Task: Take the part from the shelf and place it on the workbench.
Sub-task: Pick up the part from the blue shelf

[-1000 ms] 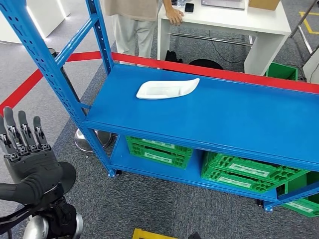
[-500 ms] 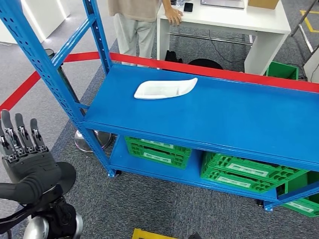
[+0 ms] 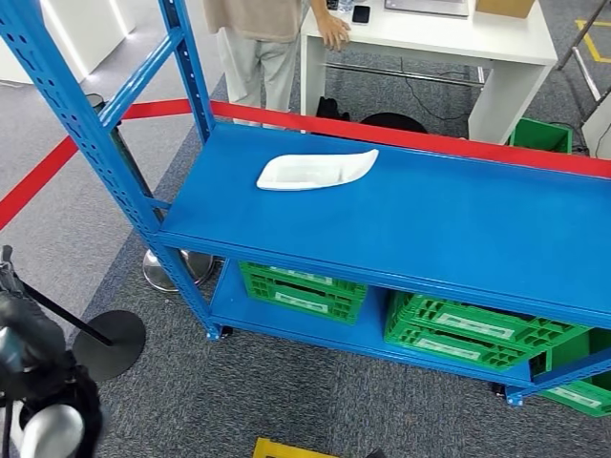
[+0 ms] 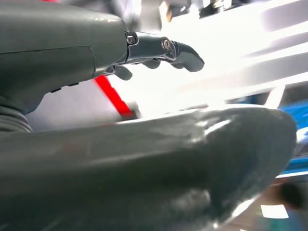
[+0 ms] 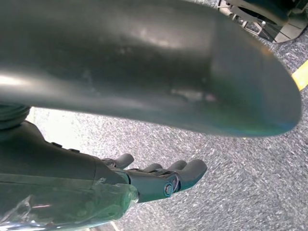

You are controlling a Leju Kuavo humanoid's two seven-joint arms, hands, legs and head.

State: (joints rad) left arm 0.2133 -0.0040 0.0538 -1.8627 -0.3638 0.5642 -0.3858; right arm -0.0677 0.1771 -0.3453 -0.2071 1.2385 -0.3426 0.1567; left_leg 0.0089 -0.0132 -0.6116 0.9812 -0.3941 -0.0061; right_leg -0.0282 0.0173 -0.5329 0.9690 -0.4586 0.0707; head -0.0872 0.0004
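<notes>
Part [image 3: 317, 170] lies flat on the blue shelf [image 3: 432, 224], well ahead of and apart from both hands. Left hand [image 4: 109, 120] is released, fingers [image 4: 163, 48] stretched, grasping nothing. Right hand [image 5: 127, 120] is likewise released over grey carpet [image 5: 236, 183].

Shelf [image 3: 404, 215] cut off right; person [image 3: 260, 38] cropped.

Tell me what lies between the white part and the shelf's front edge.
In the head view, bare blue shelf surface lies between the white part and the front edge; nothing sits on that stretch.
</notes>
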